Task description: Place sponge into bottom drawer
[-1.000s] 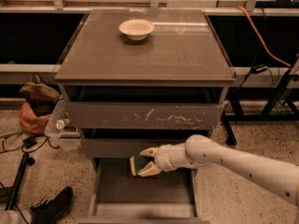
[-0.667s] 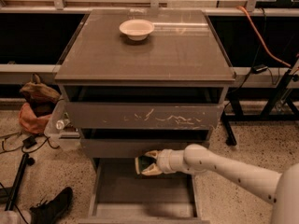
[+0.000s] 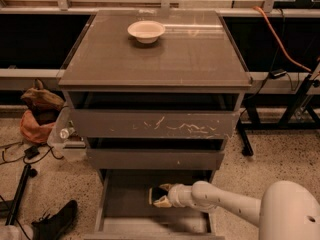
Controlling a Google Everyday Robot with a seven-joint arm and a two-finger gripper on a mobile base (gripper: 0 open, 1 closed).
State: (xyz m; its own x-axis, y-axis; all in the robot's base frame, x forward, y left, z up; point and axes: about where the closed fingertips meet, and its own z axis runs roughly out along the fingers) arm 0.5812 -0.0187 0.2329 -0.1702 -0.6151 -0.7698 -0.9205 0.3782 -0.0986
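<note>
Gripper: the gripper [image 3: 154,195] is low inside the open bottom drawer [image 3: 125,201], right of the drawer's middle. Its arm [image 3: 225,207] reaches in from the right front corner.
Jaws: they look clamped on the sponge [image 3: 159,193], one pale finger above the dark patch and one below it.
Sponge: held in the jaws just above the drawer's flat base. I cannot tell whether it touches the base yet.
Why held this way: my guess is that the arm comes in low and sideways because the middle drawer [image 3: 155,159] juts out above. A reach from overhead would be blocked.
Why the drawer is out: pulled well forward, its tray lies bare to the room, so the sponge has a plain flat place to land.
Pointing: the gripper points left, toward the drawer's far side wall, and the sponge leads in that direction.
Long axis: hard to read. Only a dark sliver with a pale yellow edge shows between the fingers, and it seems to run across the jaws, roughly front to back. The dark scouring face appears turned up and back.
Elsewhere: the cream bowl [image 3: 146,31] sits alone on the bench [image 3: 150,64], well apart from all this. The scratched-front drawer [image 3: 155,124] is slightly ajar at the top.
</note>
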